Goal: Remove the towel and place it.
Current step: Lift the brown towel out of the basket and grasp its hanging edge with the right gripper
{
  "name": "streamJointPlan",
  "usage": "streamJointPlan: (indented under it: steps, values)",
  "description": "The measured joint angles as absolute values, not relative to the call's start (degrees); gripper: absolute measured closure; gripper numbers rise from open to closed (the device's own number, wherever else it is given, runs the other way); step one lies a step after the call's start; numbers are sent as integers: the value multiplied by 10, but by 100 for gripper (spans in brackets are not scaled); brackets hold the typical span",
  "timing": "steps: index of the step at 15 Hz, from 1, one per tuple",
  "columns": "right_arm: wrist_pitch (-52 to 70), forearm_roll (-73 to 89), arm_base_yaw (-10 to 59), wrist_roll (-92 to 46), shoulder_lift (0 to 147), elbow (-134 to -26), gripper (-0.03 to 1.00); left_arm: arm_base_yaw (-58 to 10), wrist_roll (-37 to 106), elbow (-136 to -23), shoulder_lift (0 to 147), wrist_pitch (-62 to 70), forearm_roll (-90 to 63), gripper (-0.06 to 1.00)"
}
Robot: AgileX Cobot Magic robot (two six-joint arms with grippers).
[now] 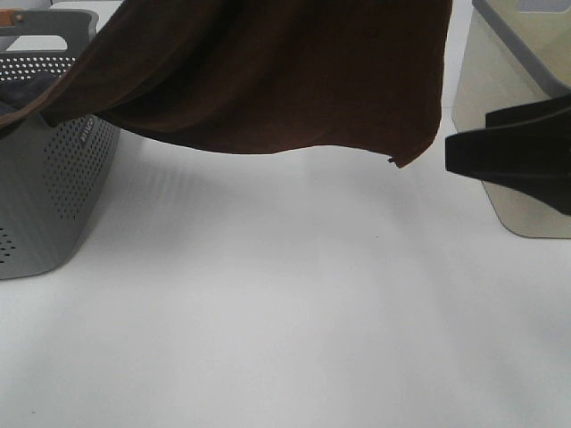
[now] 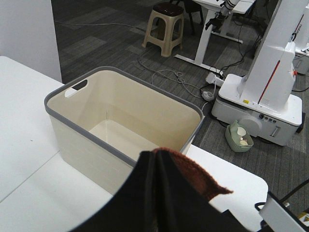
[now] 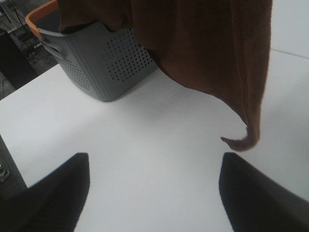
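A white surface (image 1: 285, 339) is carrying two containers, with grey carpeted floor and a plastic stool (image 2: 165, 21) showing beyond its edge. One grey plastic basket (image 1: 53, 178), its walls perforated with small holes, is sitting at the left edge. One cream smooth-walled bin (image 2: 120, 121) with a grey rim and a handle cut-out is standing at the right edge, with nothing inside it.

One towel (image 1: 268, 80), dark brown and plush with a stitched hem, is hanging in the air above the surface. One end is draping over the basket's rim, and a loose corner is dangling free toward the right.

The left gripper (image 2: 155, 159) is clenching a fold of the towel between its two black fingers (image 2: 140, 193). The right gripper (image 3: 155, 157) is holding its two fingers (image 3: 58, 193) spread wide apart. They are grasping nothing, and the dangling corner is hanging near them without touching either one.
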State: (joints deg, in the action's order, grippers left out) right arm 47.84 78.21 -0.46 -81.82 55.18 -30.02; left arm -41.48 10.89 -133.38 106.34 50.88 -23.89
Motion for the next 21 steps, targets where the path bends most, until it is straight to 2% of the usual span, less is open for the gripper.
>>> streamJointPlan:
  steps: [5,10,12,14,15,18,19,21]
  values:
    - [463,970,-5,-1051,692,-300,24,-415,109,-1334,1066,489,-250,94]
    - [457,994,-5,-1120,760,-324,25,-415,109,-1334,1066,467,-252,94]
    - [460,995,-5,-1121,780,-333,33,-415,109,-1334,1066,465,-253,94]
    - [481,995,-5,-1121,796,-333,45,-415,109,-1334,1066,454,-253,94]
    - [486,995,-5,-1121,798,-334,55,-415,109,-1334,1066,451,-253,94]
    - [492,995,-5,-1108,798,-341,93,-415,109,-1334,1066,451,-253,94]
    - [489,995,-5,-1086,798,-344,97,-415,109,-1334,1066,451,-253,94]
    - [473,956,-5,-979,799,-376,97,-415,107,-1334,1071,443,-226,94]
